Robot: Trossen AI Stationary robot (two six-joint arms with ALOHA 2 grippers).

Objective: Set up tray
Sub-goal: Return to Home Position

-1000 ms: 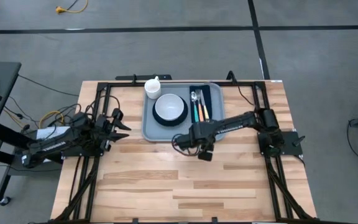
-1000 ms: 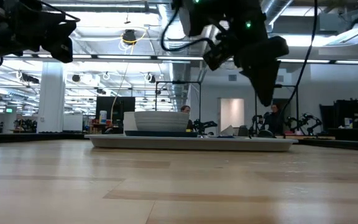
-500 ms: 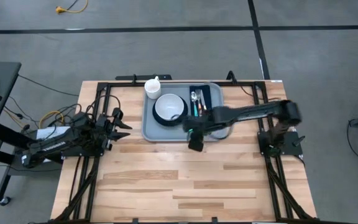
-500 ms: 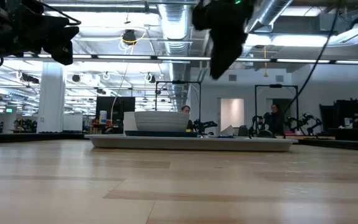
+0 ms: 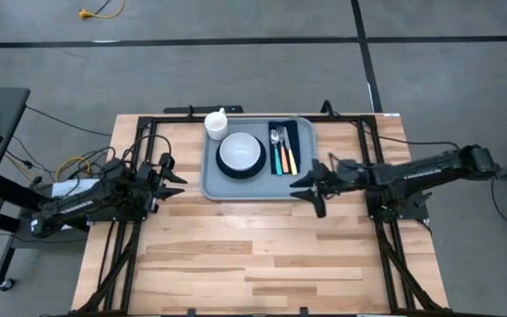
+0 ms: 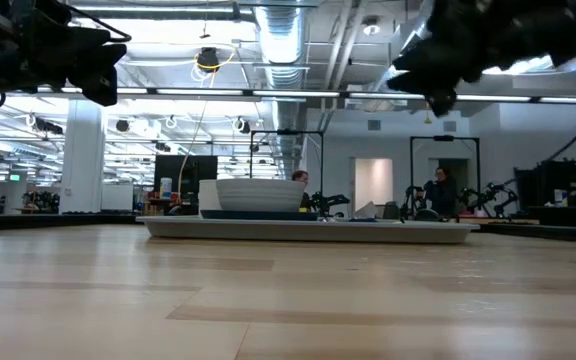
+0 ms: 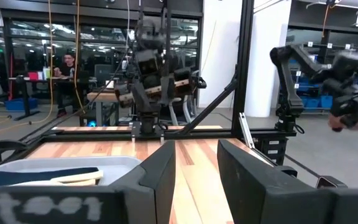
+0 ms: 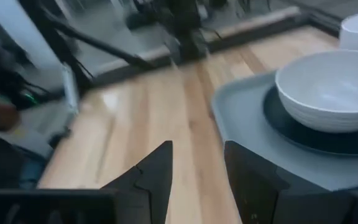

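The grey-blue tray (image 5: 258, 183) lies at the table's far middle. On it a white bowl (image 5: 240, 151) sits on a dark plate (image 8: 294, 127). A white cup (image 5: 216, 123) stands at the tray's far left corner. Cutlery (image 5: 282, 151) lies on a dark napkin (image 5: 294, 134) along the tray's right side. My right gripper (image 5: 312, 186) is open, just off the tray's near right corner and above the table; its wrist view faces the bowl (image 8: 334, 87). My left gripper (image 5: 169, 172) is open, waiting left of the tray.
Black frame rails (image 5: 236, 114) run along the table's far and side edges. Bare wood (image 5: 253, 255) takes up the near half of the table. In the low view the tray (image 6: 308, 230) lies flat with both arms held high above the tabletop.
My right gripper has drawn back from over the tray's near edge toward the table's right edge and risen, the arm stretching out to the right. It stays open. The tray and the things on it have not moved.
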